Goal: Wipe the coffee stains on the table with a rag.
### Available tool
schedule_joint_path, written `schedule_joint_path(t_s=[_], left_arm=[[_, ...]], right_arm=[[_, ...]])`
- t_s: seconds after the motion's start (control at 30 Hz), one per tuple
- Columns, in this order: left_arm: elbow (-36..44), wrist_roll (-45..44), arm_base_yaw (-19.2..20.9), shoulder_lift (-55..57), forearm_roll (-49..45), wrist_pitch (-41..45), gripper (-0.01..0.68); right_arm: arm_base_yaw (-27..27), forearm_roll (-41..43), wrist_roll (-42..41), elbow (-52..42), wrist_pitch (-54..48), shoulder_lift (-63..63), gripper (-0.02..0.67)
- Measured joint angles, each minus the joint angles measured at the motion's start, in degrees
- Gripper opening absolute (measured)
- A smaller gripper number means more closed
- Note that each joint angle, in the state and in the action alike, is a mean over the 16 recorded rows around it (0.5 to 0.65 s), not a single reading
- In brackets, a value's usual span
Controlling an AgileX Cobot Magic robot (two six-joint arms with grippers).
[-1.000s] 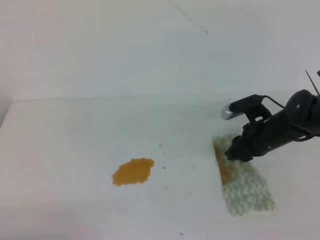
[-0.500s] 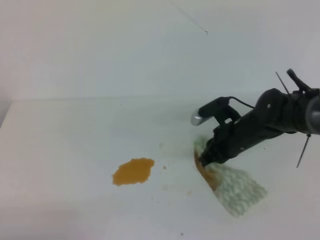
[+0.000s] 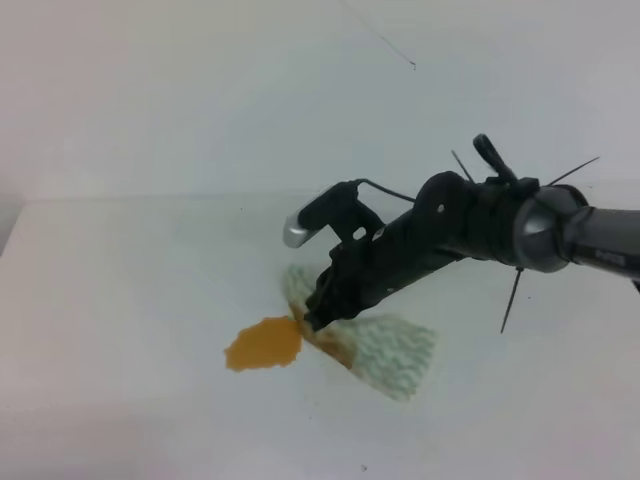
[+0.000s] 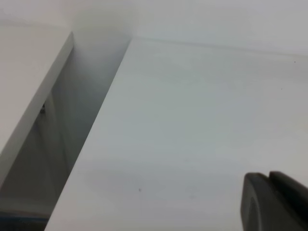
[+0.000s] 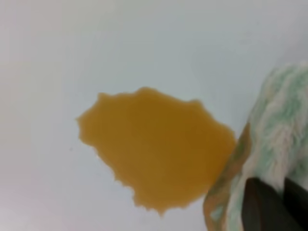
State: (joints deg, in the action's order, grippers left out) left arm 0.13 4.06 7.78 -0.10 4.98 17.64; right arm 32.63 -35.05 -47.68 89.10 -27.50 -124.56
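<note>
The coffee stains (image 3: 264, 343) form one orange-brown puddle on the white table (image 3: 120, 280), left of centre in the high view. My right gripper (image 3: 316, 320) reaches across from the right and is shut on the rag (image 3: 385, 348), a white cloth with a green net pattern and a brown blotch. The rag's leading edge touches the puddle's right rim, and the rest trails flat to the right. In the right wrist view the coffee stains (image 5: 154, 154) fill the middle, the rag (image 5: 276, 125) sits at the right, and a dark fingertip (image 5: 267, 207) pins it. The left wrist view shows only a dark part of the left gripper (image 4: 272, 202).
The table's left edge (image 4: 91, 144) drops into a gap beside a white panel (image 4: 29, 96). A white wall (image 3: 300, 100) rises behind the table. Black cable-tie ends (image 3: 515, 290) stick out from the right arm.
The right gripper closed on the rag at the table's right side and dragged it left, up to the puddle's right rim. The puddle itself looks unchanged.
</note>
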Motion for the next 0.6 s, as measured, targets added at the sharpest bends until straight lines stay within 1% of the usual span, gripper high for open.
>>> schedule_joint_path(t_s=[0.3,0.6], left_arm=[[0.00,0.00,0.00,0.00,0.01,0.17,0.001],[0.00,0.00,0.00,0.00,0.01,0.17,0.001]], right_arm=[[1.18,-2.50,1.84,7.88,-6.39,-6.37,0.023],[3.46,-3.54,2.58,12.90,-9.64,-8.02,0.022]])
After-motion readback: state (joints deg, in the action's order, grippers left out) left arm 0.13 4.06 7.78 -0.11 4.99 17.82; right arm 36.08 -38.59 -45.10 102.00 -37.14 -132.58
